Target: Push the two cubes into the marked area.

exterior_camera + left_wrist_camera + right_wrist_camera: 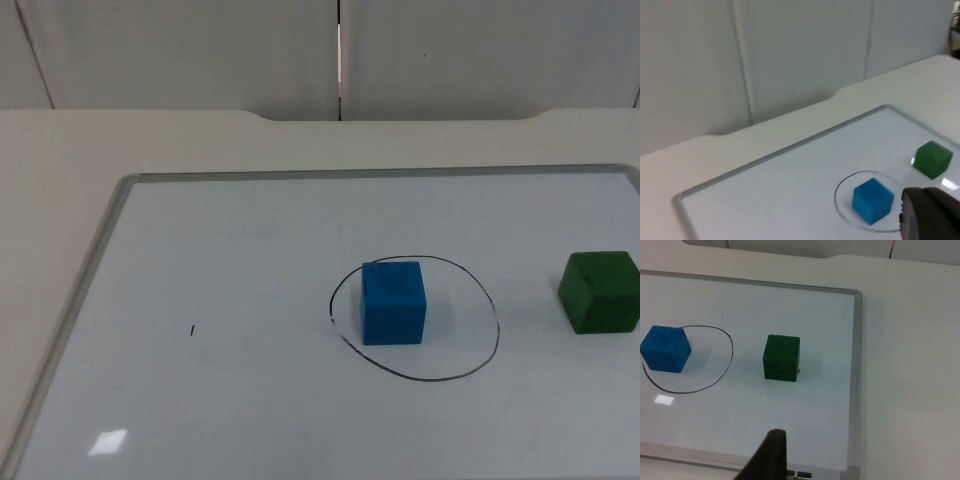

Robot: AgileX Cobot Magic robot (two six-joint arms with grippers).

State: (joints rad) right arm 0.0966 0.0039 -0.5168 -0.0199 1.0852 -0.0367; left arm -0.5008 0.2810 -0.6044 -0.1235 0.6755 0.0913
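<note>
A blue cube (394, 302) stands inside the hand-drawn black oval (480, 290) on the whiteboard, toward the oval's left side. The same blue cube (872, 200) (665, 349) appears in both wrist views, within the drawn line. A green cube (600, 291) (933, 159) (782, 358) rests on the board to the right of the oval, apart from it. A black fingertip of the left gripper (931, 215) hangs above the board near the blue cube. A black fingertip of the right gripper (768, 458) hovers over the board's near edge, short of the green cube.
The whiteboard (230, 260) lies flat on the cream table, edged by a grey metal frame (95, 260) (856, 365). A small black mark (192, 330) sits on the board's left half. The grey partition wall (200, 50) closes the far side.
</note>
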